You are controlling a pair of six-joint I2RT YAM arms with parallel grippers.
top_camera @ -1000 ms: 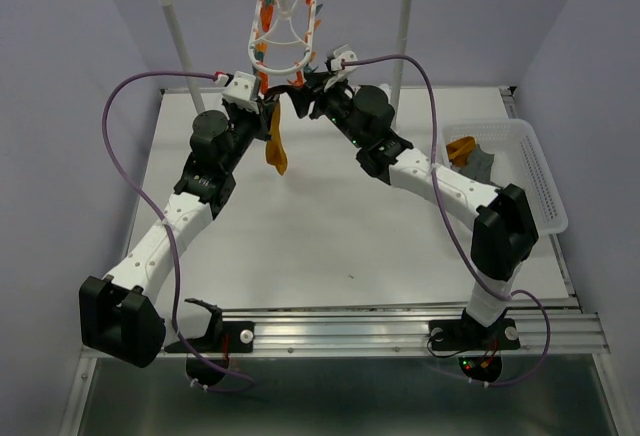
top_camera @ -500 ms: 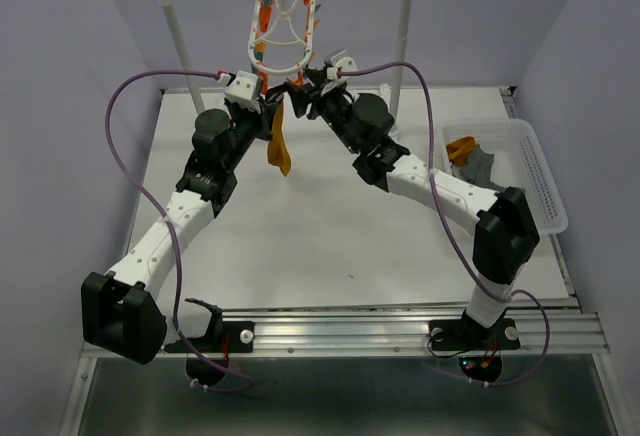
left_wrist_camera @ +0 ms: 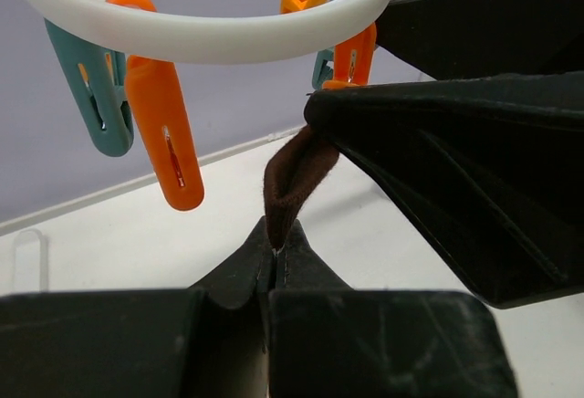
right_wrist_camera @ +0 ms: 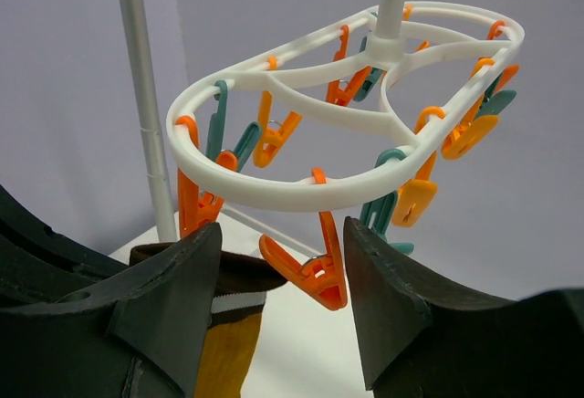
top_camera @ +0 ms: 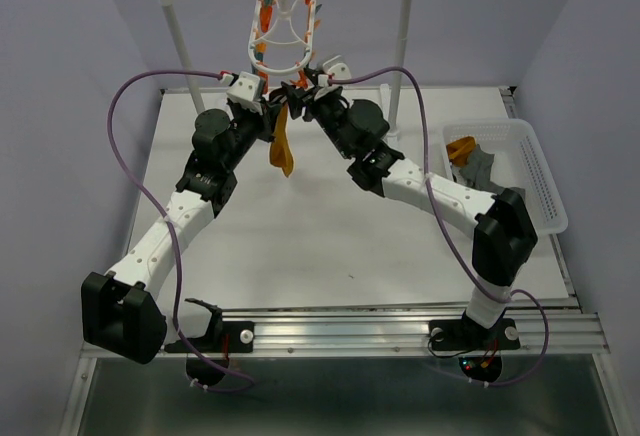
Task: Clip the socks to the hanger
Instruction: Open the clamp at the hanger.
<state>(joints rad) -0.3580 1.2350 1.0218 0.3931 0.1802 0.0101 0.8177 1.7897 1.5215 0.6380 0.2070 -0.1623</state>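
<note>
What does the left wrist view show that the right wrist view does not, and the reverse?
Only left wrist: the left gripper pinched shut on the sock. Only right wrist: the sock's mustard body, the rail stand post. Both: an orange clip between the open right gripper's fingers, the sock's dark cuff, the hanger's white rim, orange and teal clips.

- Top external camera sits high behind the arm bases [top_camera: 470, 336], facing down over the whole table [top_camera: 300, 236] toward the hanger [top_camera: 284, 24].
- Left wrist camera looks about level along its fingers [left_wrist_camera: 239, 275], close beneath the hanger's rim.
- Right wrist camera tilts up, seemingly from the opposite side; both share that rim and the mustard sock [right_wrist_camera: 228, 352]'s cuff.
</note>
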